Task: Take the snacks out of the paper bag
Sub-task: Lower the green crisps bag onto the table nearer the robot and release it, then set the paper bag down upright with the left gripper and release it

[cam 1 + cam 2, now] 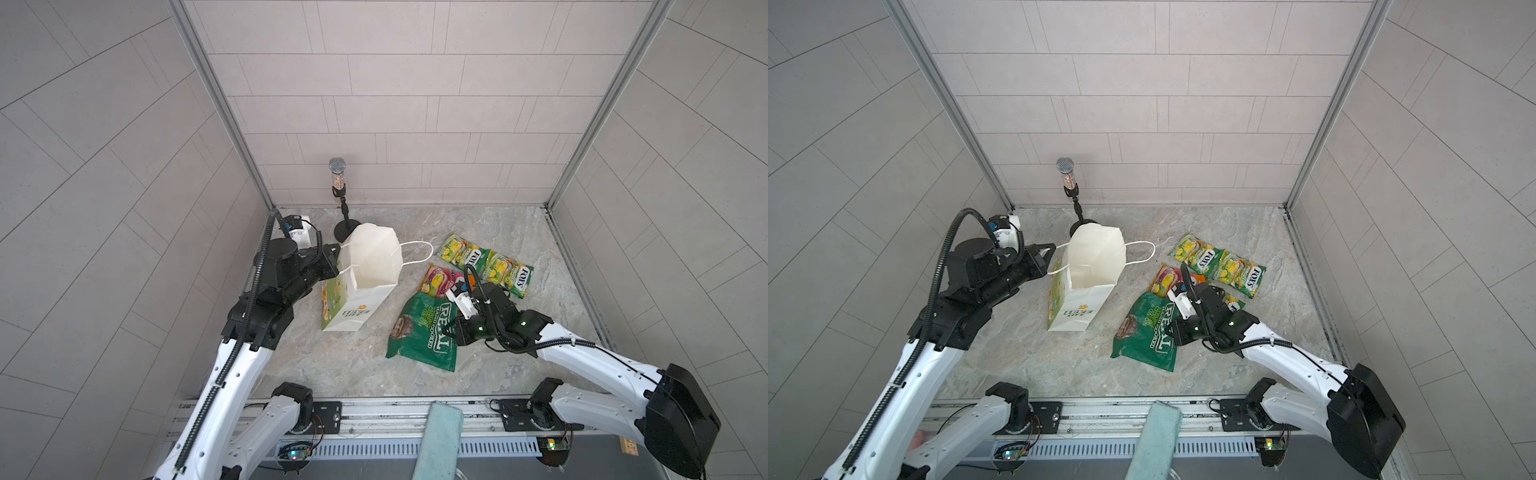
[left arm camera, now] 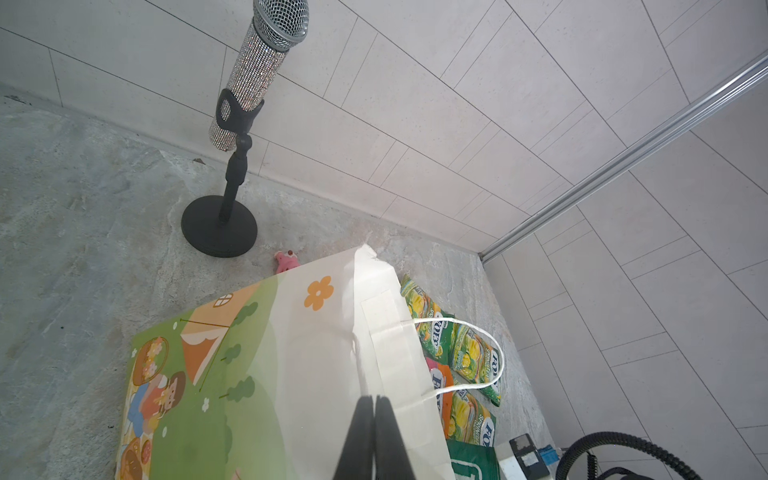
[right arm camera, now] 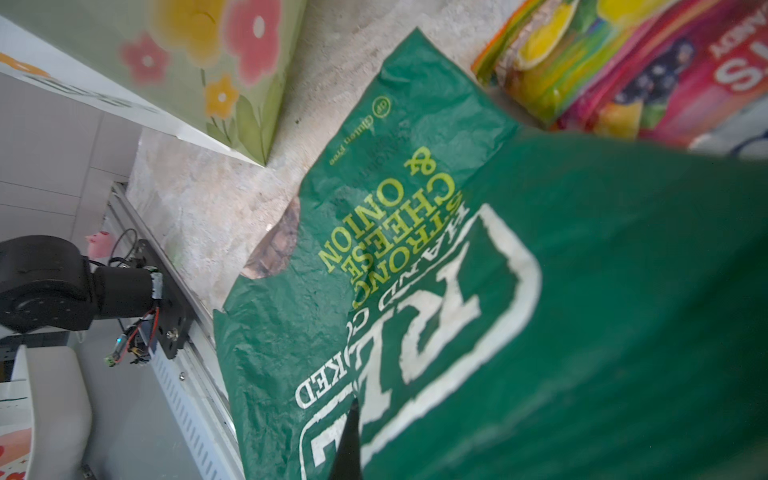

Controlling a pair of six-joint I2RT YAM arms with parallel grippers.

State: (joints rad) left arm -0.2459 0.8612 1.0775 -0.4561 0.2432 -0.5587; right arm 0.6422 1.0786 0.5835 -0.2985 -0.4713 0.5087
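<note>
The left fingers (image 2: 359, 440), pressed together, pinched the left handle of the paper bag (image 1: 357, 307). The right fingers (image 3: 348, 449) pinched the REAL crisp bag (image 1: 419, 345) on the bench (image 1: 340, 365).

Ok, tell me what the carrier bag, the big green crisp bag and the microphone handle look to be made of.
Carrier bag: matte white paper, judging by its sharp creases and folded rim.
Crisp bag: likely thin plastic film, slightly glossy and finely crinkled.
Microphone handle: coated in tiny sparkling studs, rhinestone-like; what lies beneath is hidden.
</note>
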